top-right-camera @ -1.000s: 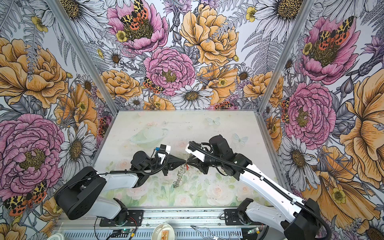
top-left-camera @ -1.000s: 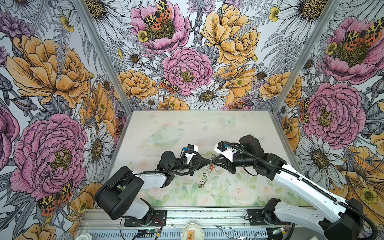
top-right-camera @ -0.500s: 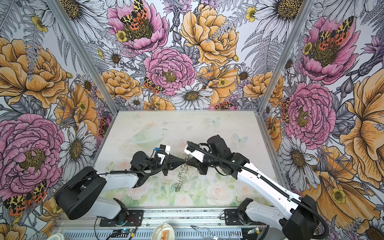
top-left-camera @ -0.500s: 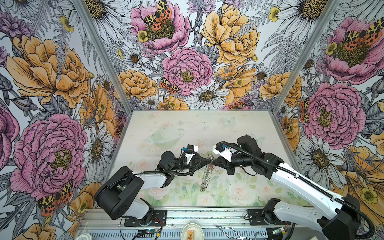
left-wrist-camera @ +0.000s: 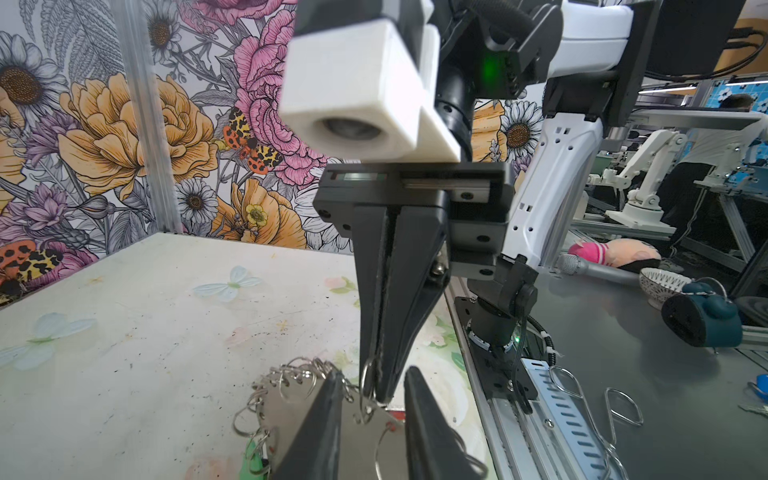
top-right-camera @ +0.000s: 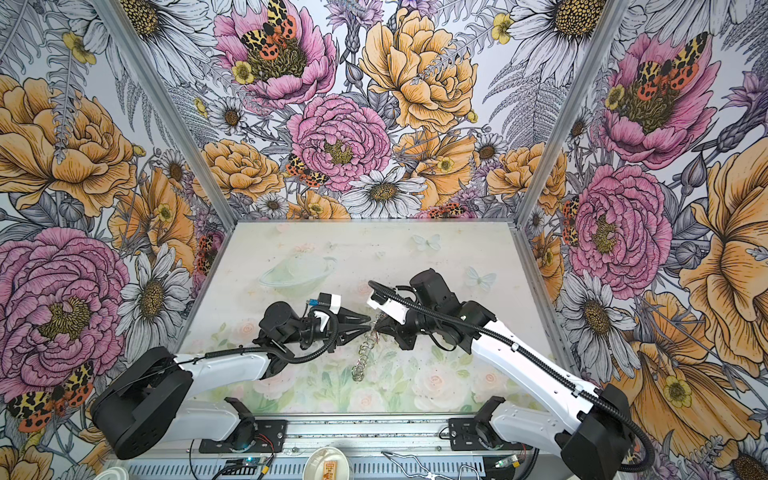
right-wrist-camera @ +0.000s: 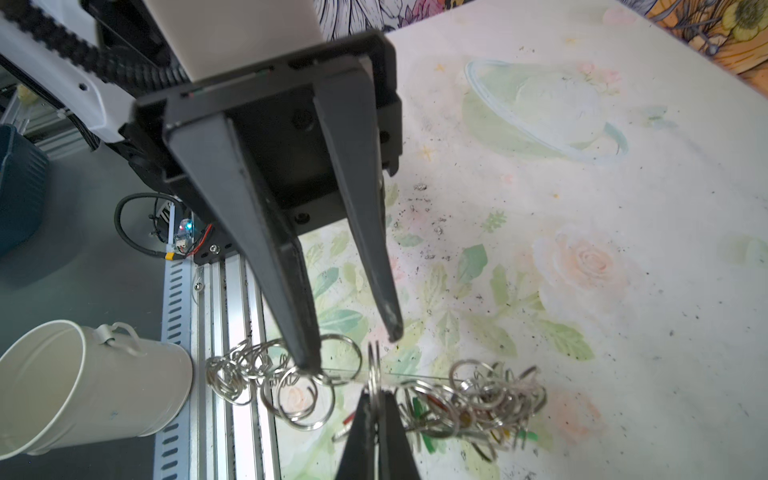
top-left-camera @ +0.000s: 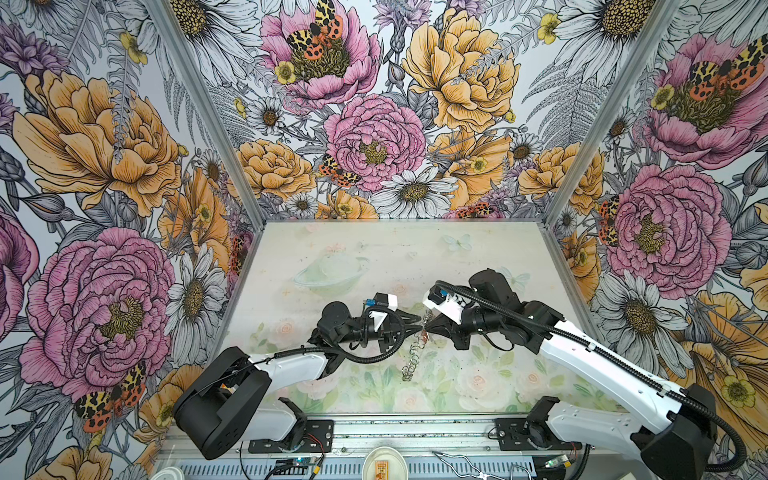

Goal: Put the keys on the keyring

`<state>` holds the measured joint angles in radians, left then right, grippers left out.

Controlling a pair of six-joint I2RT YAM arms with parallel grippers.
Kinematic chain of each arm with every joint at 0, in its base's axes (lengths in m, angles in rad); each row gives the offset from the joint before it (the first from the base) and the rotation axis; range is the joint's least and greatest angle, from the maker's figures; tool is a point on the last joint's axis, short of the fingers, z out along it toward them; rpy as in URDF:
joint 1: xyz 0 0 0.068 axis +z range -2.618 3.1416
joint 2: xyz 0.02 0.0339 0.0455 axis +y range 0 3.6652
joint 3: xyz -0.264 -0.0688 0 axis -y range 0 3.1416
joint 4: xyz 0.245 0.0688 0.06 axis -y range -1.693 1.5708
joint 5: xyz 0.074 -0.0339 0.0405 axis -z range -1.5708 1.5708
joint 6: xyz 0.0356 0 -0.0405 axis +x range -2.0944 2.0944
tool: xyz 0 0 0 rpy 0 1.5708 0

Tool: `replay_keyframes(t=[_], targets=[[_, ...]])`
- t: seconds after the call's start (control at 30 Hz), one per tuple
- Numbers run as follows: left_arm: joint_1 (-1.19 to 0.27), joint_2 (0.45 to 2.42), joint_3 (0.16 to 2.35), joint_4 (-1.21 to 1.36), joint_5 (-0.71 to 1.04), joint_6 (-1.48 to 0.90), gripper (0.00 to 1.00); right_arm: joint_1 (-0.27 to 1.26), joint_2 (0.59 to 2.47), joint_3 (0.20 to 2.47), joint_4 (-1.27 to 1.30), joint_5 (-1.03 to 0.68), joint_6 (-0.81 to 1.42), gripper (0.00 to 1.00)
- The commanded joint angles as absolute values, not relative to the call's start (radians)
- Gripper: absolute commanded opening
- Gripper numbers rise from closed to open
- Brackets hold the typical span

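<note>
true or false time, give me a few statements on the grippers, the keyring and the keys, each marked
1. The right gripper has its jaws shut on an edge ring of the keyring. True.
2. The left gripper has its jaws clamped shut. False: they stand apart.
3. The keyring lies flat, far from both grippers. False: it hangs edge-on from the right gripper, between the two.
4. Keys with green covers show among the keyring's small rings. True.
</note>
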<state>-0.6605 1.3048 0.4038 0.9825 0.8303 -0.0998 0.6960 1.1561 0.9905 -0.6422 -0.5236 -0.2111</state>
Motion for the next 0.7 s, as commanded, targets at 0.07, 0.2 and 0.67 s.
replay_keyframes(t=[0.07,0.2,0.67], targets=[[-0.652,1.268,0.397,0.85,0.781,-0.003,0.31,0.715,1.231,1.13,-0.824,-0.443,-0.27,0.0],[-0.652,1.279,0.4,0.825,0.776,0.014,0.32,0.724,1.266,1.197,-0.886,-0.435,-0.289,0.0],[-0.646,1.306,0.41,0.801,0.768,0.027,0.36,0.773,1.415,1.38,-1.072,-0.344,-0.346,0.0]])
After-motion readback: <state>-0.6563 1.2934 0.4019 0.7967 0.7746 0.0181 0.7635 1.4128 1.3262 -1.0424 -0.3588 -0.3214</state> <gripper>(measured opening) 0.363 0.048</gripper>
